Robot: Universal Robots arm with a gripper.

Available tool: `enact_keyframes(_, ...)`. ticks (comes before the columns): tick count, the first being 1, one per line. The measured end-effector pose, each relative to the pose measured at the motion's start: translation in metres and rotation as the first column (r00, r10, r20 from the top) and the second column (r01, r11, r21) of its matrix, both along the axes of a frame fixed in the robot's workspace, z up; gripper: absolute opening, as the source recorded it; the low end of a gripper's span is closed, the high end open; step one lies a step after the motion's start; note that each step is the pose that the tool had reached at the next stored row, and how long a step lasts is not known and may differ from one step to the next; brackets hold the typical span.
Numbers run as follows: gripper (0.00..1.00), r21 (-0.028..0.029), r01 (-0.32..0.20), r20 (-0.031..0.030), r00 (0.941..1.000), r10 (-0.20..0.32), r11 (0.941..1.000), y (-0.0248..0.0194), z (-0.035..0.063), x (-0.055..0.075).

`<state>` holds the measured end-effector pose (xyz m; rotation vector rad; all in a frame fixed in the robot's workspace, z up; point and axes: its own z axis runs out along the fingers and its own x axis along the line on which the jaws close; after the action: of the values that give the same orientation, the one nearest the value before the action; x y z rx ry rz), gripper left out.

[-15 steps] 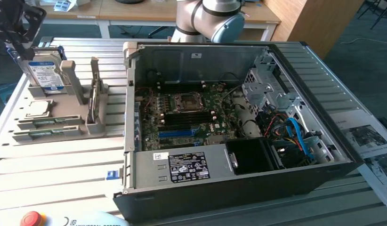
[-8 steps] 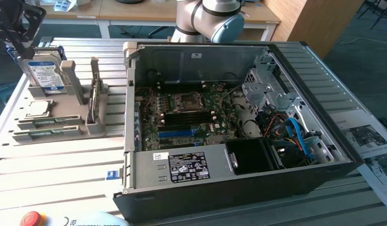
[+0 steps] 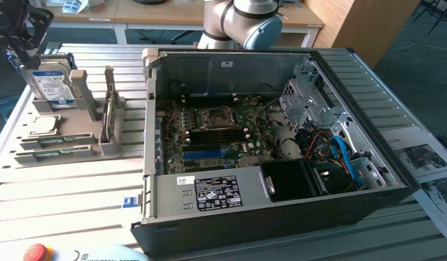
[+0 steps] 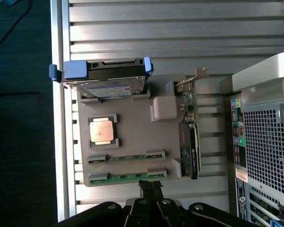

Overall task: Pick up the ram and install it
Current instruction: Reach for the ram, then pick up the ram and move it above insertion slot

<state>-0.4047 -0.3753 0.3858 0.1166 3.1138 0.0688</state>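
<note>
Gripper [image 4: 151, 185] jaws pressed together, nothing between them; it hangs over the edge of the grey holder [image 4: 132, 125], closest to the ram [image 4: 125, 177]. Ram stands on its long edge in its holder slot, with a second ram stick [image 4: 127, 157] parallel beside it, so two sticks. One hard drive [image 4: 109, 87], upright. One processor chip [image 4: 103, 131]. One expansion card [image 4: 189, 151]. One open computer case [image 3: 281, 136], well apart from the sticks.
</note>
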Motion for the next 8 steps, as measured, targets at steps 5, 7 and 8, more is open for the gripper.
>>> enact_keyframes(5, 0.11, 0.0000, 0.000, 0.0000, 1.0000, 0.000, 1.0000, 0.0000, -0.0003, 0.0000)
enact_keyframes(7, 0.11, 0.0000, 0.000, 0.0000, 1.0000, 0.000, 1.0000, 0.0000, -0.0002, 0.0000)
enact_keyframes(8, 0.11, 0.0000, 0.000, 0.0001, 1.0000, 0.000, 1.0000, 0.0000, -0.0003, 0.0000)
